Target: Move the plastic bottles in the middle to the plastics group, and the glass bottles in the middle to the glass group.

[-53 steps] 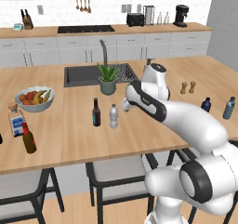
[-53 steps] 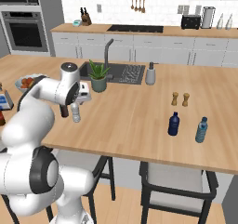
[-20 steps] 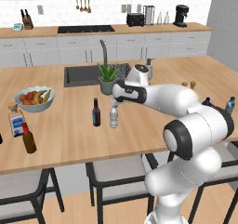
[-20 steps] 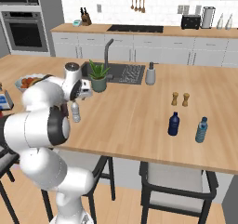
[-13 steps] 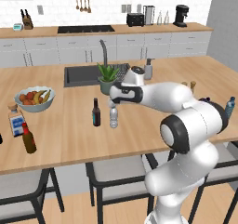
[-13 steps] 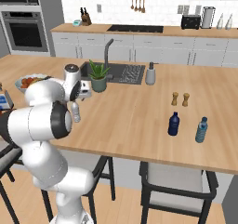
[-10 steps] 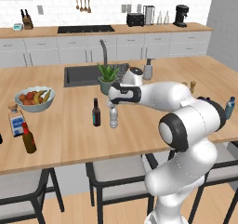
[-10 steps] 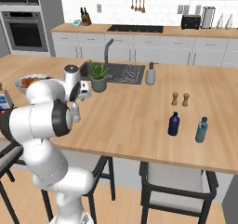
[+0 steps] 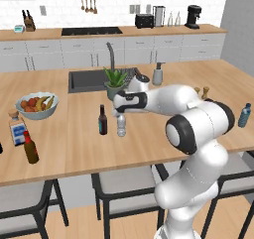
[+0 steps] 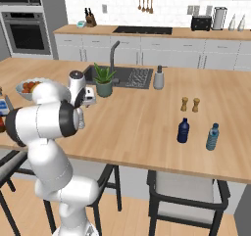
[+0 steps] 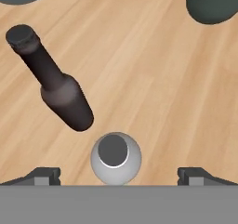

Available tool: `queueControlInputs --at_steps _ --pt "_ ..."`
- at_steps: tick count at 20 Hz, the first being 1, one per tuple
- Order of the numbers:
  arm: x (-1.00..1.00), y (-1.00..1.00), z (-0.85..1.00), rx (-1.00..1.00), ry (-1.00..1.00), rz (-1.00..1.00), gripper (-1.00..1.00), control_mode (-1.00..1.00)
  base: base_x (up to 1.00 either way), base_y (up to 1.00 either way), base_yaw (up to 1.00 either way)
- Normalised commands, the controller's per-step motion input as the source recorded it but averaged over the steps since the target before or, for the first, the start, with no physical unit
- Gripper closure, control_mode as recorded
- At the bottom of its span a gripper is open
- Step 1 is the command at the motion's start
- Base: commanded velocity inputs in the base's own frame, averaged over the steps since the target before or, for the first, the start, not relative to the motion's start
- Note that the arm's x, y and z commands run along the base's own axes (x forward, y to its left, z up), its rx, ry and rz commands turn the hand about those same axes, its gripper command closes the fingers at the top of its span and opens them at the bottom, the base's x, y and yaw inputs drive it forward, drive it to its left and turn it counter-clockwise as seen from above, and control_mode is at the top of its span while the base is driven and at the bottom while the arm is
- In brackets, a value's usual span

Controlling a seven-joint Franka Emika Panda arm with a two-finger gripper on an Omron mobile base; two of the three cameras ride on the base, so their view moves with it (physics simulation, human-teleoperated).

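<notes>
Hovering over clear water bottle (image 11: pixel 115 158), jaws spread wide, near-black bottle (image 11: pixel 56 86) just beside

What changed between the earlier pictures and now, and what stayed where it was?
The arm swung left from mid-counter and came down until the gripper sits right over the clear water bottle, fingers spread on either side of its cap. Nothing has been gripped or released. The water bottle, the near-black bottle, the brown bottle, the fruit bowl and the two blue bottles did not move.
</notes>
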Motion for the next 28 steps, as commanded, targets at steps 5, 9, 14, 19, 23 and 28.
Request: queueControlInputs --at_steps 5,9,14,19,23,28 --pt "0.02 0.06 -0.17 0.0 0.0 0.0 -1.0 -1.0 0.0 0.0 0.0" --pt "0.03 0.01 -0.17 0.0 0.0 0.0 -1.0 -1.0 0.0 0.0 0.0" --pt "0.14 0.0 -0.06 0.0 0.0 0.0 -1.0 -1.0 0.0 0.0 0.0" --pt "0.14 0.07 -0.07 0.0 0.0 0.0 -1.0 -1.0 0.0 0.0 0.0" --pt "0.03 0.07 -0.09 0.0 0.0 0.0 1.0 -1.0 0.0 0.0 0.0" --pt "0.03 0.07 -0.02 0.0 0.01 0.0 1.0 -1.0 0.0 0.0 0.0"
